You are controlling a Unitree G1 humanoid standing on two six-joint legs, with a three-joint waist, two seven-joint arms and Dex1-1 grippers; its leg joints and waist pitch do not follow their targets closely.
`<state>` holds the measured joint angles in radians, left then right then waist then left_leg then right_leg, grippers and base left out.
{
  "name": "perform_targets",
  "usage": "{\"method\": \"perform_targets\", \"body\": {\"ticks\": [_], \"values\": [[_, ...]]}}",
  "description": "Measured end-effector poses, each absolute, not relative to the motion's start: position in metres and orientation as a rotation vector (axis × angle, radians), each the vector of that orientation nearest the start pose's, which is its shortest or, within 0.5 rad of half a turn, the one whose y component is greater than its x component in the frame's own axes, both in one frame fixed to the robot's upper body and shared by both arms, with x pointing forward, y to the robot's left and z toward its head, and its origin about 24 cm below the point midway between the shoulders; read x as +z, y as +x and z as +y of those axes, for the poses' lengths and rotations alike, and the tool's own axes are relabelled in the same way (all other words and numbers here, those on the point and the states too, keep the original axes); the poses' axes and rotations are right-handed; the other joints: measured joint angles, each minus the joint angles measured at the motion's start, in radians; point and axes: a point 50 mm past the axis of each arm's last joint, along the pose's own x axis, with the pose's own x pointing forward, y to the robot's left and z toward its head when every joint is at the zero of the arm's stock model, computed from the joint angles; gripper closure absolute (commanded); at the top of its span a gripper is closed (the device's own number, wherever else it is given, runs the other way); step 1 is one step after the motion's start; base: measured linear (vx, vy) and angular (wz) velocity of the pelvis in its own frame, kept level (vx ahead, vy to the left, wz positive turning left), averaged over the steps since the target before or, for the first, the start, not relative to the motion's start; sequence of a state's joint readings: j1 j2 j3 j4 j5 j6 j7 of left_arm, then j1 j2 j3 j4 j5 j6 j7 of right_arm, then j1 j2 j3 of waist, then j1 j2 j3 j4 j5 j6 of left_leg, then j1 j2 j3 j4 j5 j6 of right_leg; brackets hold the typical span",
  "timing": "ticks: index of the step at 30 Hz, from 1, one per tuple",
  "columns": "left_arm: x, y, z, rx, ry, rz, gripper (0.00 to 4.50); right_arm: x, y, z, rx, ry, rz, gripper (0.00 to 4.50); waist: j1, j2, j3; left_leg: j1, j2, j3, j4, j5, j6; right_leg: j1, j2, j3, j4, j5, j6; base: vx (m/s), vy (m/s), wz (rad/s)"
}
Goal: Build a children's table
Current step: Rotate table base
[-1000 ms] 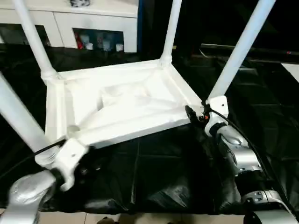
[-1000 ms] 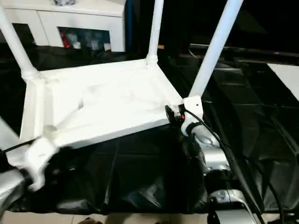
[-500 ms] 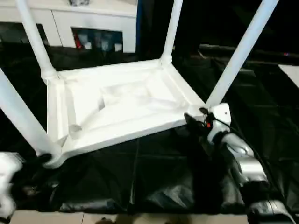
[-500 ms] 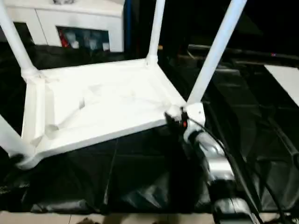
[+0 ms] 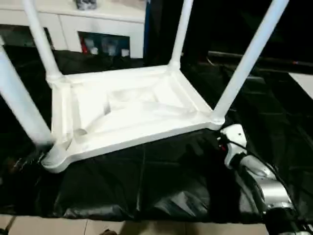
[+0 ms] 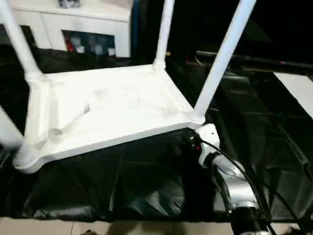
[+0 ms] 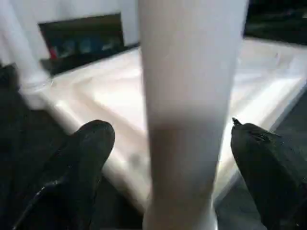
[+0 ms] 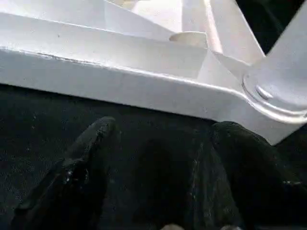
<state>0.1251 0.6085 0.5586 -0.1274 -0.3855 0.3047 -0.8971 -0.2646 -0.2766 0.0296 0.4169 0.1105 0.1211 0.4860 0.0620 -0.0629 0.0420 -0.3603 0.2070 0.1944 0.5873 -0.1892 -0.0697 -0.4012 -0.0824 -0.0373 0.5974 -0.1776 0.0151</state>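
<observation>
the two head cameras look forward and down on the upturned table point(image 5: 127, 112) from the near side, sharing almost the same scene. the left wrist camera sits close against the near left leg point(image 7: 189, 96); the right wrist camera looks close at the near right corner point(image 8: 273, 96).

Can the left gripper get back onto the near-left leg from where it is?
Probably yes. The left gripper is open, its fingers either side of the near-left leg, with nothing between them and it.
</observation>
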Motion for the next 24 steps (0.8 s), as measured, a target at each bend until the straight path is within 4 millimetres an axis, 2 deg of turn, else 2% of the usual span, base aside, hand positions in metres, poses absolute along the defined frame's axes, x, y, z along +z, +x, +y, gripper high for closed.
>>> {"method": "perform_targets", "body": {"ticks": [3,9,16,24], "values": [[0.116,0.22,0.305,-0.445,0.105,0.079,0.05,0.009,0.3,-0.172,0.462,-0.107,0.334,0.94,-0.002,-0.002,-0.001,0.001,0.0,0.0,0.0,0.001,-0.001,0.0,0.0,0.0,0.001,0.002,-0.002,0.0,0.0,0.0],[0.118,0.234,0.284,-0.585,0.014,0.073,0.05,0.001,0.313,-0.161,0.45,-0.15,0.395,0.94,0.005,-0.004,-0.002,0.001,0.0,0.0,0.001,0.003,-0.005,-0.002,0.0,0.0,0.007,0.002,-0.003,0.0,0.0,0.0],[0.123,0.22,0.246,-0.906,-0.088,0.149,0.05,0.0,0.324,-0.141,0.475,-0.141,0.41,0.94,0.01,-0.003,-0.002,0.002,0.001,0.0,0.001,0.004,-0.006,-0.003,0.0,0.0,0.013,-0.002,-0.007,0.0,0.0,0.0],[0.112,0.208,0.191,-1.092,-0.179,0.175,0.05,-0.002,0.33,-0.115,0.522,-0.121,0.415,0.94,-0.017,-0.01,-0.002,0.004,0.001,0.0,0.001,0.004,-0.007,-0.003,0.001,0.001,0.014,-0.003,-0.006,0.0,0.0,0.0]]}}
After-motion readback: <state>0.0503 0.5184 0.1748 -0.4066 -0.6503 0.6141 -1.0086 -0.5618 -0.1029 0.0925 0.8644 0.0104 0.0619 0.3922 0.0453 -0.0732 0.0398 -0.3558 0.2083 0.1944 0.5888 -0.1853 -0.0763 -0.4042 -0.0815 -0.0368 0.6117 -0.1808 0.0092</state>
